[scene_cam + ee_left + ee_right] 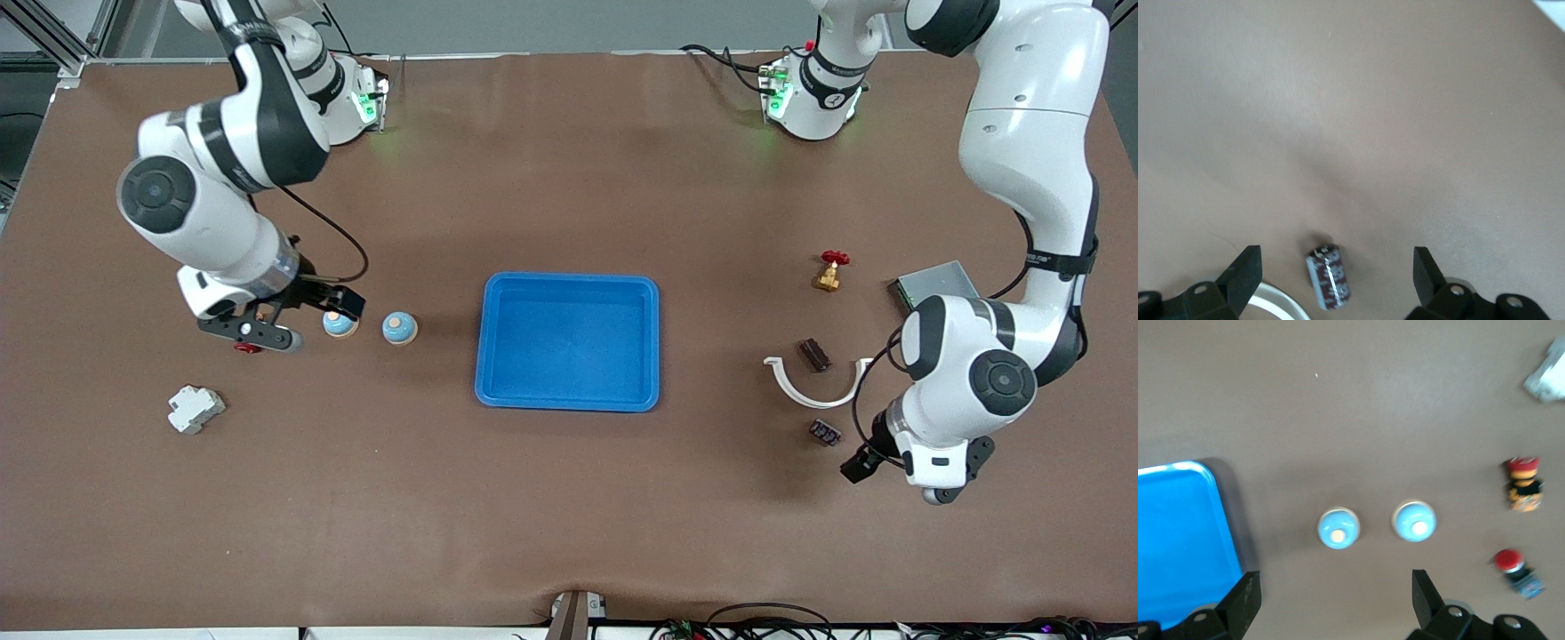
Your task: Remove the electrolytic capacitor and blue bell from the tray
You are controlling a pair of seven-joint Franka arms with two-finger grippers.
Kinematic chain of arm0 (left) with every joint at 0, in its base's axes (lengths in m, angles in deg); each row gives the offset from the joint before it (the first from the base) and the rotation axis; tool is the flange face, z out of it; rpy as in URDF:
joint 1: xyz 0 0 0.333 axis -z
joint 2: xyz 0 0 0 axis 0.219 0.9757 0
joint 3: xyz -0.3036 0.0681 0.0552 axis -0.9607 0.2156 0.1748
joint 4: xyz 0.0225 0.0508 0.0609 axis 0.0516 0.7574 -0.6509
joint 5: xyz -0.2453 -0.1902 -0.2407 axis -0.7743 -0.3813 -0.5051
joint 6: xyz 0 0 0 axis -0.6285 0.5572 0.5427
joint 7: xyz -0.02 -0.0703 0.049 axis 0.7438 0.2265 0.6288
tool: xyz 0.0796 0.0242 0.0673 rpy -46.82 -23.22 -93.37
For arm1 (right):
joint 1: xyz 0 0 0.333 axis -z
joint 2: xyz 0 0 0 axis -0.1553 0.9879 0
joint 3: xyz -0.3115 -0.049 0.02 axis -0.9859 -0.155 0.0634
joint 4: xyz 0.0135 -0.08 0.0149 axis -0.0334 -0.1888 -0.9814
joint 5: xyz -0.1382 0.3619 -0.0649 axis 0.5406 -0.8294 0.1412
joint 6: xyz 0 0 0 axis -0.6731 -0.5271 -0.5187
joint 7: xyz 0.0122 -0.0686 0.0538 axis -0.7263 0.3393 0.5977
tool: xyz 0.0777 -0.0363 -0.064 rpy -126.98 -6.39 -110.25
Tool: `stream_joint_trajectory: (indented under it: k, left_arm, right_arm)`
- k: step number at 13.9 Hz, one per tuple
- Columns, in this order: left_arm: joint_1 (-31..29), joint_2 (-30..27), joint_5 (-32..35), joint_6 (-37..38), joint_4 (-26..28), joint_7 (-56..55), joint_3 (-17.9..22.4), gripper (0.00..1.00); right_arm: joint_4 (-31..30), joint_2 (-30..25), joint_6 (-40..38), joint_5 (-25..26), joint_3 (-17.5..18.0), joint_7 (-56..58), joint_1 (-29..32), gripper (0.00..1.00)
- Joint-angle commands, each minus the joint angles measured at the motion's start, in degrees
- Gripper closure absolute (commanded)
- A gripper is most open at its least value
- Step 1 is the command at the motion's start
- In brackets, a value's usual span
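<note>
The capacitor [825, 432] lies on its side on the brown tabletop [569, 498], toward the left arm's end, a little nearer the front camera than the white curved clip [816, 384]. It is a short dark cylinder with pale printing and a grey band, its long axis flat on the tabletop. The left gripper [1337, 283] hangs over it with jaws wide, holding nothing.

Two bells [340, 324] [399, 328] stand upright side by side between the right arm and the blue tray [569, 341], each a light blue dome with a pale button on top. The right gripper [298, 322] hovers high above the table, lined up with the bell nearer the tray, jaws wide and empty.
</note>
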Motion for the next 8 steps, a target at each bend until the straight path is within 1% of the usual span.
stream_joint_trajectory:
  k: [1,3,5,7,8]
  left_arm:
    - [-3.1,-3.7,1.3,3.6,0.9,9.9,-0.1,0.00]
    - [-5.2,-5.8,0.9,7.5,0.7,20.2,-0.3,0.00]
    - [-5.7,-6.6,0.3,13.2,-2.3,28.0,-0.4,0.00]
    - [-5.9,-6.7,-0.1,19.7,-6.1,30.8,-0.6,0.00]
    - [-5.9,-7.4,-1.4,22.1,-7.1,31.3,-0.7,0.00]
  right_arm:
    - [0.1,-3.8,-3.1,0.8,0.6,10.7,5.6,0.00]
    - [2.8,-4.5,-6.5,0.8,0.6,17.8,9.8,0.00]
    - [5.3,-4.6,-10.2,0.8,0.6,19.7,12.1,0.00]
    - [7.6,-4.8,-12.8,0.8,0.6,20.7,13.5,0.00]
    - [8.6,-5.0,-13.8,0.8,0.6,21.7,14.0,0.00]
